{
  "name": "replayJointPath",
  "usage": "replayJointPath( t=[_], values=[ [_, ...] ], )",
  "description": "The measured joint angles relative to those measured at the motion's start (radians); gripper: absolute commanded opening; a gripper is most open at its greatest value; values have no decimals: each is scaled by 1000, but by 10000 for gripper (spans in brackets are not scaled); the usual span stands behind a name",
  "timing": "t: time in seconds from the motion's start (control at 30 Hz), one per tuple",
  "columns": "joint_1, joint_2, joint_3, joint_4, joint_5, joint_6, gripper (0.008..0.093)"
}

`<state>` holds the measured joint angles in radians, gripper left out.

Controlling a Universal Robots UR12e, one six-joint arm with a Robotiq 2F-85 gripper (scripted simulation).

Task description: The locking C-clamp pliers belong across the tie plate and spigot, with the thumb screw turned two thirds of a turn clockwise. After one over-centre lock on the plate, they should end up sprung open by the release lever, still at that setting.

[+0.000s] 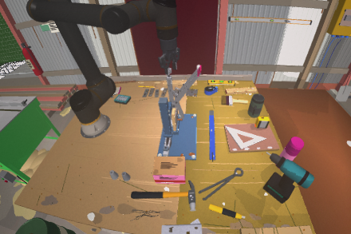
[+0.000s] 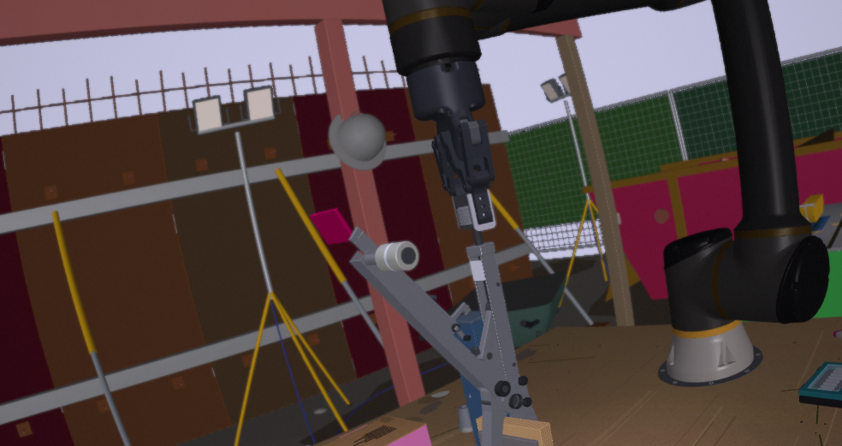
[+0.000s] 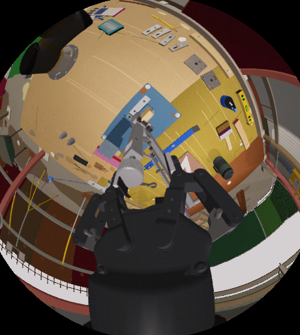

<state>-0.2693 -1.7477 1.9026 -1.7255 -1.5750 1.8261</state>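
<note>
The jaws of the locking C-clamp pliers (image 1: 175, 98) are mostly hidden behind the blue upright fixture (image 1: 164, 116), where a wooden block (image 3: 147, 114) shows at the clamp point. The pliers stand upright on the blue base plate (image 1: 179, 136), their fixed handle vertical and the other handle (image 2: 412, 307) swung out wide, ending in a pink-tipped release lever (image 2: 332, 225). The knurled thumb screw (image 3: 130, 167) tops the vertical handle. My gripper (image 2: 478, 210) hangs straight above it, open around the screw and holding nothing.
Behind the fixture run small metal plates (image 1: 153, 91), a tape measure (image 1: 210, 89) and a yellow level (image 1: 219, 81). A blue bar (image 1: 211, 134), set square (image 1: 247, 138) and dark canister (image 1: 255, 105) lie right. A cardboard box (image 1: 169, 169), hammer (image 1: 167, 195) and pincers (image 1: 221, 184) lie in front.
</note>
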Motion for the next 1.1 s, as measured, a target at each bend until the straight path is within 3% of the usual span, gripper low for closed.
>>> replayJointPath(
  t=[0.27,0.7,1.1],
  values=[
    [0,-1,-5,6,0,0,600],
    [0,-8,-62,69,0,0,600],
    [0,-8,-63,72,0,0,600]
  ],
)
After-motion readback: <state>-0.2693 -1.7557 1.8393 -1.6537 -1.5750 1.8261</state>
